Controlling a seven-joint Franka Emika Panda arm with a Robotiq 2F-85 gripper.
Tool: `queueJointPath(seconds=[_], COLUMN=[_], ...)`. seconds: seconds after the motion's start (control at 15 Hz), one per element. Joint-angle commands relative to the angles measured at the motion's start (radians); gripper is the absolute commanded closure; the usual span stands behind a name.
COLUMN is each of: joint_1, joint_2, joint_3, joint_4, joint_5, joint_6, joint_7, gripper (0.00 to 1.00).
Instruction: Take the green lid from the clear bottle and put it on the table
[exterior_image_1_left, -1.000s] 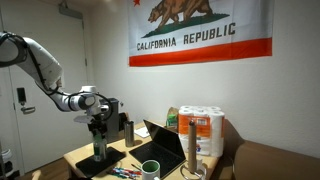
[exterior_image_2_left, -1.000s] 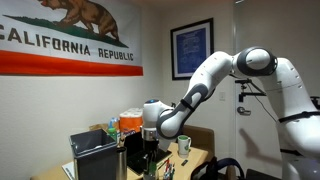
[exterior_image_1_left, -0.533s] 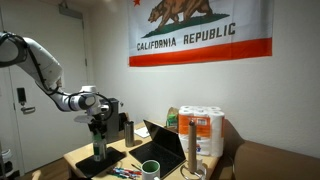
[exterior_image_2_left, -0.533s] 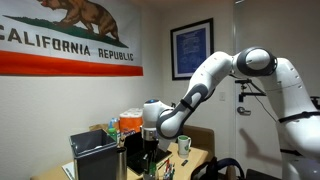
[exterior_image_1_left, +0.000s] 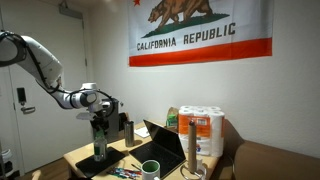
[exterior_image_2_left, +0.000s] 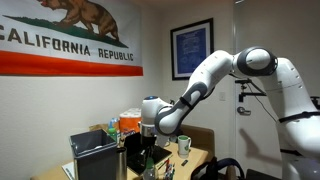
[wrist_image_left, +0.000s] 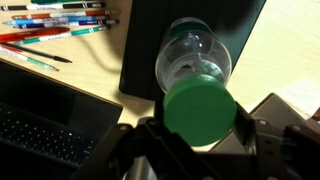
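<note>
Lower centre of the wrist view: the claw (wrist_image_left: 198, 124) appears clamped on the small bright green round lid (wrist_image_left: 198, 104), directly over the slim clear plastic bottle (wrist_image_left: 192, 55) standing on a dark mat (wrist_image_left: 150, 40). A straight upward lift should clear the neck before a sideways carry to the bare tan wooden tabletop (wrist_image_left: 288, 50) at right.

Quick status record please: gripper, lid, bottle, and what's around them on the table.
gripper: shut on the green lid, one finger on each side
green lid: over the clear bottle, offset from its neck in the wrist view; appears lifted off
clear bottle: upright on the dark mat
table: pens and a keyboard beside the mat
lid on table: not yet
</note>
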Motion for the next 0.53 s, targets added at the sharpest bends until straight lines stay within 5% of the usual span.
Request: queueJointPath(seconds=[0.0, 0.47], joint_1=[0.016, 0.010], joint_2=[-0.021, -0.050], joint_3=[-0.014, -0.026], joint_4=[0.017, 0.041], joint_5=[-0.017, -0.017], joint_6=[-0.013, -0.014], joint_7=[-0.001, 0.013], gripper=[0.60, 0.60])
